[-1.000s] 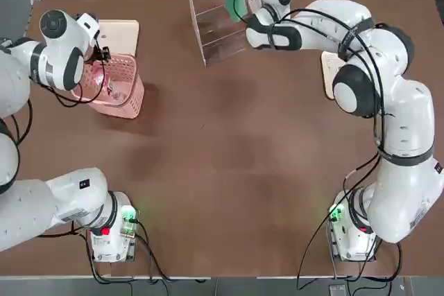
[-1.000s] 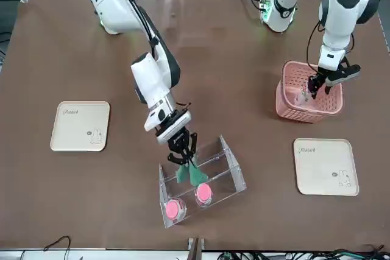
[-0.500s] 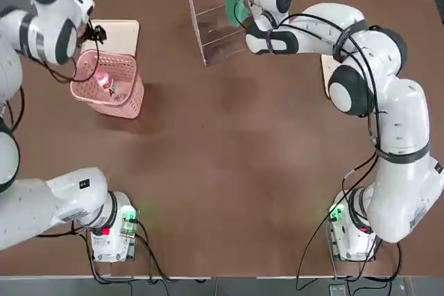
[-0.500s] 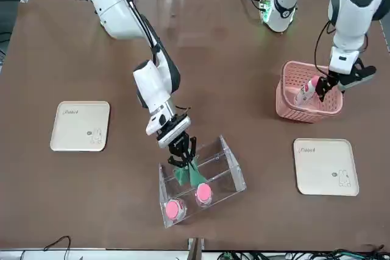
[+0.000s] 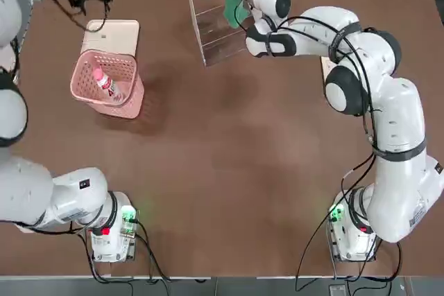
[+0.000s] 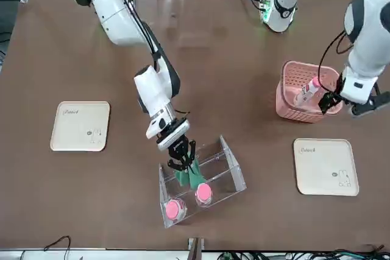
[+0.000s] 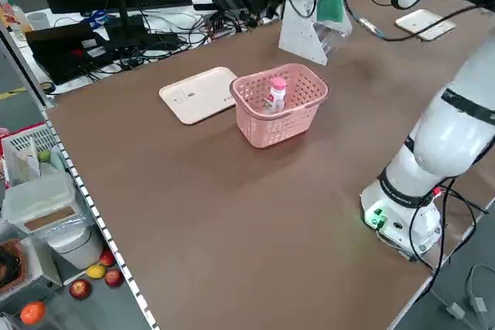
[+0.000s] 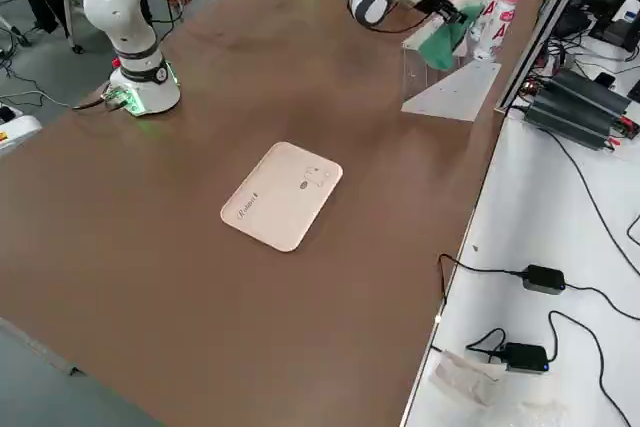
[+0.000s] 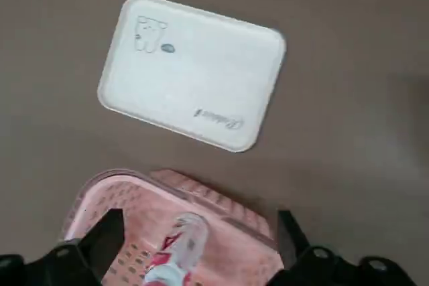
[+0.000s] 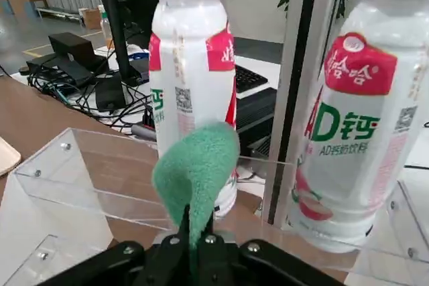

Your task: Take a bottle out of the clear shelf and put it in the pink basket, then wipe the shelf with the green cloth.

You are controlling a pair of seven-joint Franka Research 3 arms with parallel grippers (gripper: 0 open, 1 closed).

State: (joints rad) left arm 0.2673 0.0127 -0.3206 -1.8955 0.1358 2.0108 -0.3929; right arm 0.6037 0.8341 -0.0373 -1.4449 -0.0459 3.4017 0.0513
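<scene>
The bottle, white with a pink cap, leans inside the pink basket. My left gripper hangs open and empty above the basket's far side. At the clear shelf, my right gripper is shut on the green cloth. The cloth hangs against the shelf's upper tier, in front of two more bottles standing there.
One cream tray lies just beyond the basket, another on the right arm's side. The shelf stands at the table's far edge, with cables and monitors behind it.
My left gripper opened, let the bottle drop into the basket, then rose up and away from it. The right gripper with the cloth shifted slightly along the shelf.
</scene>
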